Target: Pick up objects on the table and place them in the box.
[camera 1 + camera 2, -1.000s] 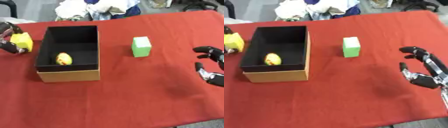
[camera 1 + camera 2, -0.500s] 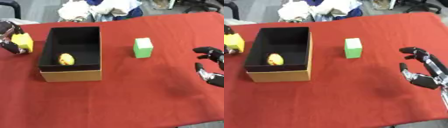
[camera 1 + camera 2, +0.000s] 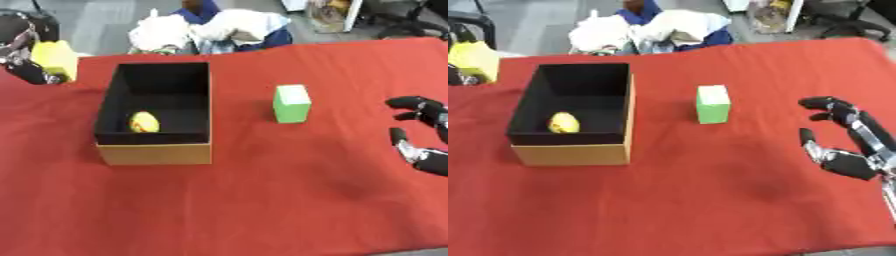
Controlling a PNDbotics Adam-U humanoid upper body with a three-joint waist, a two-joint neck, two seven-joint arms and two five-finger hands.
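Since one second ago the left hand with its yellow block sits higher and slightly further right in the frame; part of that shift belongs to the camera, as the whole scene has slid down and right, and box, green block and right hand keep their places relative to one another. Red tablecloth fills nearly the whole frame, running askew. Cardboard box, black inside, stands left of centre, open top toward the camera, tan front wall facing the lower edge. Pile of white and blue cloth lies beyond the far table edge, top centre. Right hand is held at the right edge, mid-height, above the cloth; fingers spread and slightly bent, thumb apart, nothing in them. Left hand at upper left, only partly in frame; fingers curled against the near side of the yellow block, which is held above the cloth, left of the box and apart from it. Green block stands upright on the cloth, right of the box, well apart from both hands. Small yellow rounded object with a reddish spot lies inside the box, on its floor near the front left.
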